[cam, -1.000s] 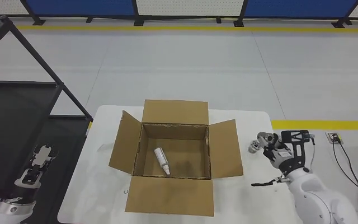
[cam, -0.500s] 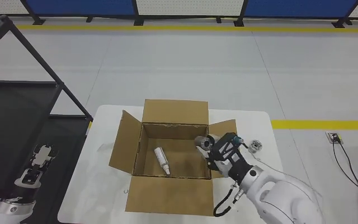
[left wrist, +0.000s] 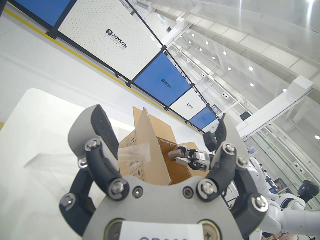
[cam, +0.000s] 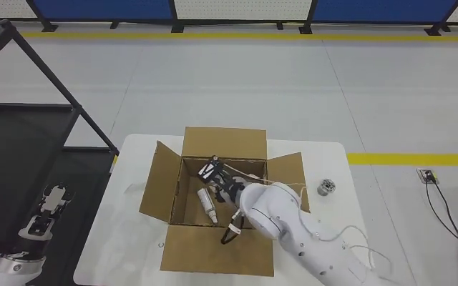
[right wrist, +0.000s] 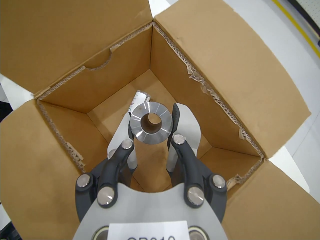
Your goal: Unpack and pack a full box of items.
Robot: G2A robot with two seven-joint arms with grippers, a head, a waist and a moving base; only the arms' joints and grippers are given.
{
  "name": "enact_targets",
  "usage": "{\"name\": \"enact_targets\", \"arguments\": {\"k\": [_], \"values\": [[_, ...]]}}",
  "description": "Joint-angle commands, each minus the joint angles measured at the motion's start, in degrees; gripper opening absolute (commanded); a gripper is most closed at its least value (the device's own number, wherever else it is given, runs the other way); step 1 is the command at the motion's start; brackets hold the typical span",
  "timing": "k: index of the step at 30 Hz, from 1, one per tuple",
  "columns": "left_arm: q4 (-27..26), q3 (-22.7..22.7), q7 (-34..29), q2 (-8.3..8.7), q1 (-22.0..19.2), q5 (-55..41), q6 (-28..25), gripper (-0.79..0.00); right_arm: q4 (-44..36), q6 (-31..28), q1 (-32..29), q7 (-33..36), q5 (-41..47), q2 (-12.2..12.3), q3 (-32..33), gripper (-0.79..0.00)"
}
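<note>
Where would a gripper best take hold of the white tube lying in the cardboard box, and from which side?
Around the middle of the white tube, coming straight down from above. It lies flat on the floor of the box, walled in on every side, so a sideways approach looks blocked. Close the grip across its narrow width.

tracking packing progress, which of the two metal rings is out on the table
The loose ring on the white table, beside the box's right flap. The other ring is clamped in the right gripper above the open box.
</note>
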Motion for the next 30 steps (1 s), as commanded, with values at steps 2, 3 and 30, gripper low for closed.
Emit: {"name": "enact_targets", "arguments": {"k": [2, 3, 30], "values": [[0.00, 0.00, 0.00, 0.00, 0.00, 0.00, 0.00, 0.000, 9.18, 0.09, 4.35, -0.61, 2.92, -2.51, -3.38, -0.785], [0.00, 0.00, 0.00, 0.00, 0.00, 0.00, 0.00, 0.000, 11.61, 0.33, 5.46, -0.97, 3.47, -3.32, -4.37, -0.785], [0.00, 0.00, 0.00, 0.00, 0.00, 0.00, 0.00, 0.000, 49.75, -2.96, 15.30, -6.43, 11.44, -17.26, -12.11, -0.459]]}}
